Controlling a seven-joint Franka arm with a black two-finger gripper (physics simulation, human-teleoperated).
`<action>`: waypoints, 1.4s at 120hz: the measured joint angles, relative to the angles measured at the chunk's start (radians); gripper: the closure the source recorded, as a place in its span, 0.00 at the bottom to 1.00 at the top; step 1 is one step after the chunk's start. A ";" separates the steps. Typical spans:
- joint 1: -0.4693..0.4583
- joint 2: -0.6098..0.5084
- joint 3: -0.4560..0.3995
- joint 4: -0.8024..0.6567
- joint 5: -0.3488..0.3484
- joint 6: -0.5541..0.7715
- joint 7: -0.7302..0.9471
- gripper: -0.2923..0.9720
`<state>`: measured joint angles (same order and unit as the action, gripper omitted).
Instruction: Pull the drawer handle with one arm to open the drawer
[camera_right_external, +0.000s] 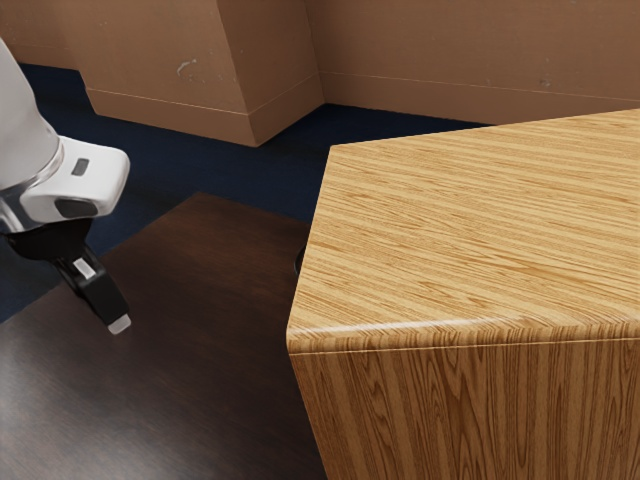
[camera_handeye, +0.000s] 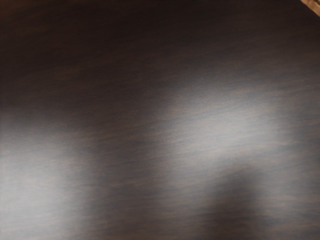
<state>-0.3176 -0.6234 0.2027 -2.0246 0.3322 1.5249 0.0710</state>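
The fingers (camera_right_external: 105, 300) hang at the end of the white arm (camera_right_external: 60, 180), low over the dark bench (camera_right_external: 190, 390), and I see nothing held in them. One black finger w/ a pale tip is turned to the camera. Whether the pair is open or closed, I cannot tell.

The cabinet (camera_right_external: 470, 230) stands well apart from the fingers, ahead of them across a bare stretch of bench. The drawer should be in the cabinet side that looks toward the fingers, but this side is turned away from the camera. At its edge, just under the top board, a small dark piece peeps out. It is prob. the handle (camera_right_external: 300, 262), but I am not sure.

Handling, as I judge it: the cabinet is a heavy, stiff box, so it should stay put when pulled. The drawer is rigid and slides on one line only, prob. w/ some friction. The handle is hard, small and maybe smooth. Take it at the middle from both sides and pull straight out, otherwise the grip can slip.

Materials: the cabinet is light oak-like wood w/ strong streaky grain, a rounded shiny edge and a seam below the top. The bench is v. dark wood, fine-grained and semi-gloss w/ pale reflections. The floor (camera_right_external: 200, 160) is dark blue and the walls (camera_right_external: 450, 50) are plain brown.
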 joint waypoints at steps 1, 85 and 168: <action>0.000 0.000 0.000 0.000 0.001 0.001 0.000 0.23; -0.026 0.138 0.076 -0.005 -0.272 0.489 -0.625 0.23; -0.146 0.132 0.142 -0.097 -0.357 0.659 -0.980 0.23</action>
<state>-0.4641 -0.4918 0.3451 -2.1213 -0.0244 2.1839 -0.9095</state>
